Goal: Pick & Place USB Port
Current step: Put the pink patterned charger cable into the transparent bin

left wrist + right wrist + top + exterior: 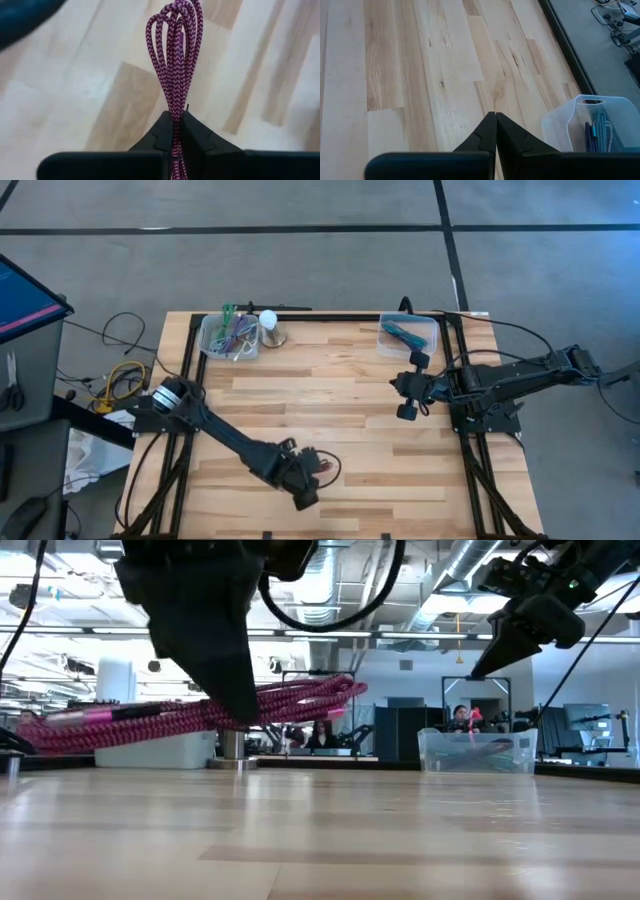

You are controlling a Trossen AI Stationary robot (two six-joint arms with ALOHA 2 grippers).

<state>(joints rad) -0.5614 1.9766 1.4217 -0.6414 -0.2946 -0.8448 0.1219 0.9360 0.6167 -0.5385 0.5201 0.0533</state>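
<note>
In the lower middle of the high view, the left gripper (305, 498) hangs over the near part of the wooden desk (340, 395), its fingers (197, 140) clenched on a bundled pink-and-purple braided cable (176, 60), whose loops stick out beyond the fingertips above the boards; in the low view the bundle runs level, just off the surface. The right gripper (410, 386) hovers at centre right with its fingers pressed together on nothing. A clear bin (229, 335) of cables sits at upper left, beside a small white-topped object (270, 328); a second clear bin (408, 335) holding blue cables sits at upper right.
</note>
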